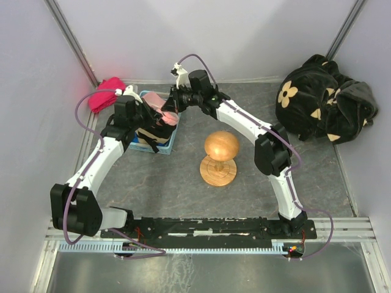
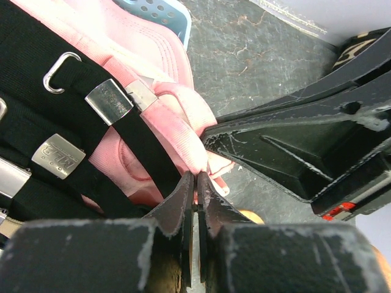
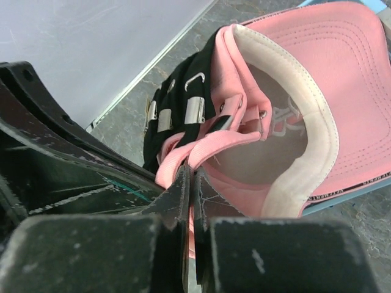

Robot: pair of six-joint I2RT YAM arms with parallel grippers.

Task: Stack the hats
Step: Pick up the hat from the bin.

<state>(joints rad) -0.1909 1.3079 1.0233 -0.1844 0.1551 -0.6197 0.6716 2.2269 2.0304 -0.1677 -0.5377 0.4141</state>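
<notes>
- Grey bench (image 1: 153,189), seen from above: both arms reach to the far left corner. The black plush fabric with beige flowers (image 1: 324,101) sits well apart at far right.
- A wooden dome-topped stand (image 1: 220,157) stands mid-bench, to the near right of the blue basket (image 1: 170,141). It is closer to the right arm's side, and it looks the likely place for the stack.
- The pink cap (image 3: 317,79) lies crown-down over the basket, on top of a black cap (image 2: 36,85) with metal buckles.
- The pink cap's long axis runs from the back strap (image 3: 208,146) away to the brim. The whole cap lies ahead of the right gripper (image 3: 188,174).
- Both grippers meet at the strap from opposite sides. The right one is pressed together on the strap loop, and the left gripper (image 2: 195,177) pinches the same pink band just beside it.
</notes>
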